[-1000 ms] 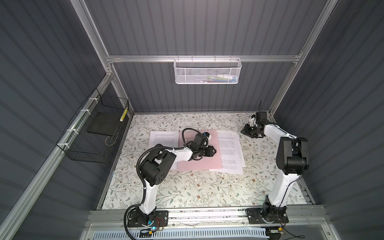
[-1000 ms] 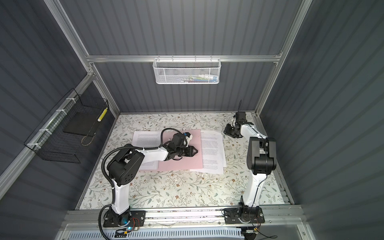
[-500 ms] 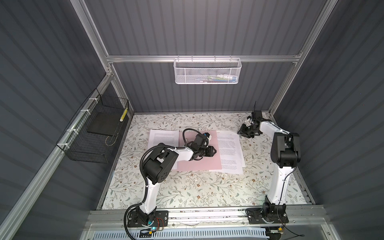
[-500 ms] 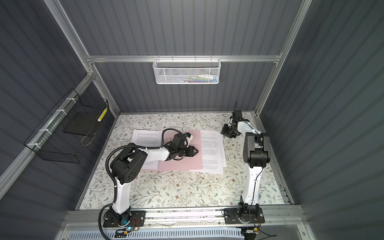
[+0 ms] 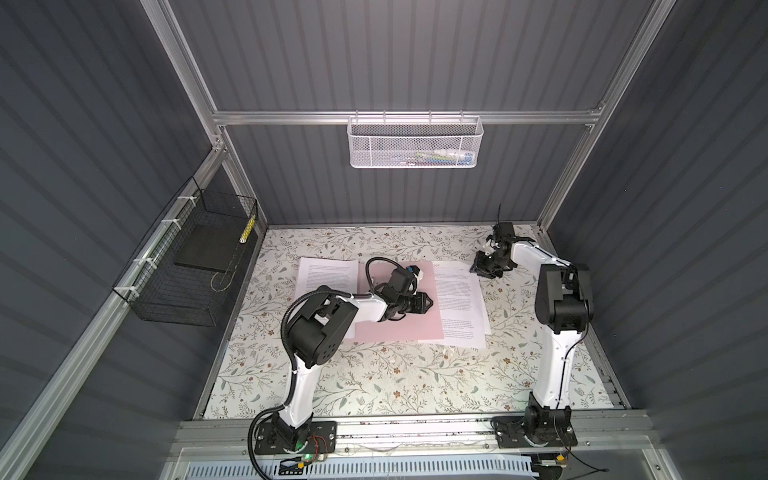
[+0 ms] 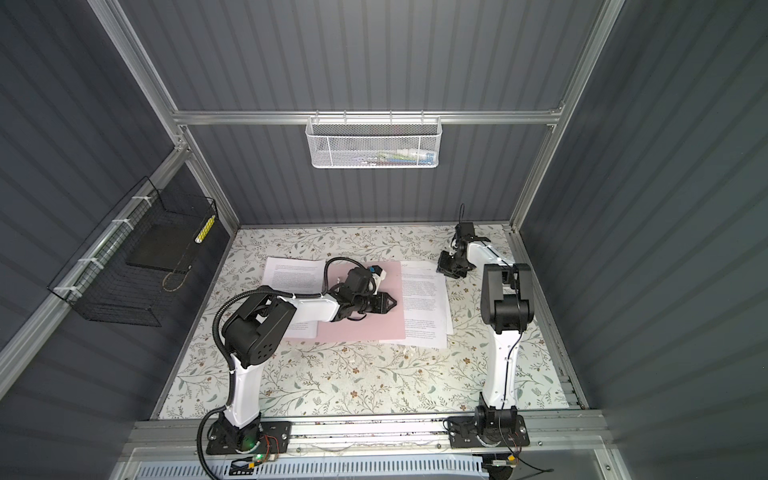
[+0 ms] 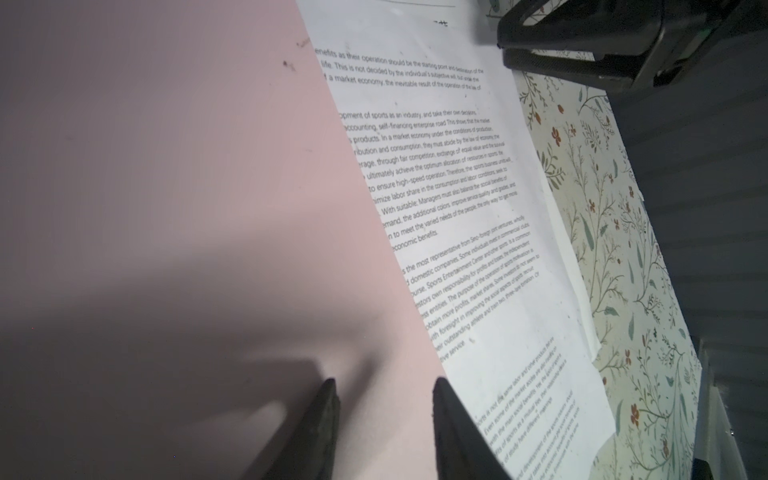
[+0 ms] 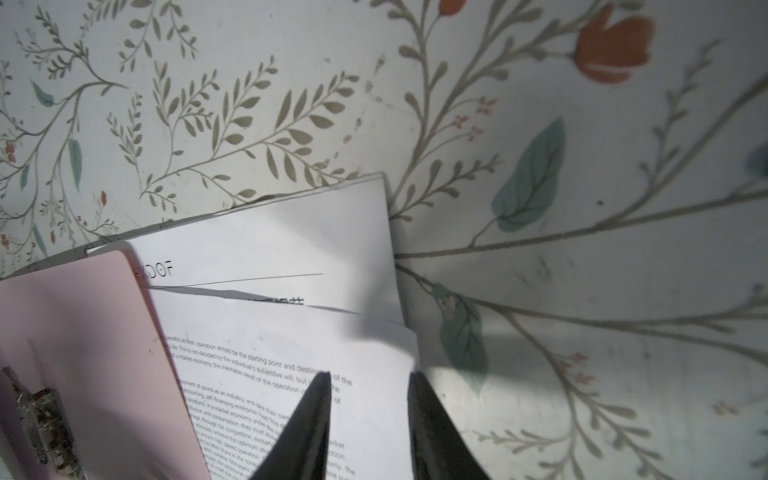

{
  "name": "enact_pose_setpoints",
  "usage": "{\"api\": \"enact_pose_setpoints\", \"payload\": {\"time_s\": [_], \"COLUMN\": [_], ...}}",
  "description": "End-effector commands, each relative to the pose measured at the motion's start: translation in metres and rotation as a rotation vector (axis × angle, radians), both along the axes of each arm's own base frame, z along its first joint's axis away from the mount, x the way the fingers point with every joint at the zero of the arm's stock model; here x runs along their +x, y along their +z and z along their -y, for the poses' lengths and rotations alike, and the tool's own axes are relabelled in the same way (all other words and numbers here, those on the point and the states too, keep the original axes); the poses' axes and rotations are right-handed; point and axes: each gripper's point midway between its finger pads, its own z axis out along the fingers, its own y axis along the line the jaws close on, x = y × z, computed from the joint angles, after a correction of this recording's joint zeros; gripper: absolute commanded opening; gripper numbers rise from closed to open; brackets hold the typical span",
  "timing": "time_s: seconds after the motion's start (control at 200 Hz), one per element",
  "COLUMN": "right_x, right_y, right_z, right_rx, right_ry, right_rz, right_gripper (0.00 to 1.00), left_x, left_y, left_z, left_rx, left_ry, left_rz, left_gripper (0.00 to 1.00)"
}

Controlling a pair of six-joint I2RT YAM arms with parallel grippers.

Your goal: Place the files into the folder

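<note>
The pale pink folder (image 5: pixel 395 324) (image 6: pixel 365 322) lies flat mid-table. Its metal clip (image 8: pixel 41 424) shows in the right wrist view. White printed files (image 5: pixel 459 307) (image 6: pixel 424 307) stick out from under its right edge, and another sheet (image 5: pixel 328 276) (image 6: pixel 295 276) lies at its left. My left gripper (image 5: pixel 428 305) (image 7: pixel 382 382) hovers low over the folder (image 7: pixel 166 166) near the edge where the files (image 7: pixel 457 208) begin, open and empty. My right gripper (image 5: pixel 482 270) (image 8: pixel 370 374) is open over the far right corner of the files (image 8: pixel 270 249), one fingertip (image 8: pixel 415 382) at the sheet's edge, beside the folder (image 8: pixel 83 332).
A black wire basket (image 5: pixel 187 266) on the left wall holds a dark slab. On the back wall hangs a white mesh basket (image 5: pixel 415 143). The floral table cover (image 5: pixel 374 382) runs to the wall frames on three sides and to the rail in front.
The right arm has moved a little left and down, bringing its gripper closer to the files' corner. The left gripper has stayed over the folder.
</note>
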Motion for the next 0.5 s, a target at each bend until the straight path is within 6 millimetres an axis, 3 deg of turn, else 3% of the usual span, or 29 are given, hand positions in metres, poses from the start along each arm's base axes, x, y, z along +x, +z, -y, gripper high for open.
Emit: {"api": "enact_pose_setpoints", "payload": {"time_s": [0.0,0.105,0.495], "right_x": [0.0,0.001,0.004], "right_y": [0.012,0.016,0.01], "right_z": [0.015,0.02,0.004], "right_rx": [-0.082,-0.112,-0.031], "right_ry": [-0.041,-0.04,-0.015], "right_rz": [0.018,0.018,0.005], "right_gripper": [0.34,0.35,0.35], "left_x": [-0.007,-0.007,-0.008], "left_y": [-0.014,-0.013,-0.016], "left_z": [-0.001,-0.001,-0.001], "left_rx": [0.018,0.019,0.021], "left_ry": [-0.004,-0.003,-0.001], "left_rz": [-0.033,-0.033,-0.037], "left_gripper": [0.4,0.4,0.4]}}
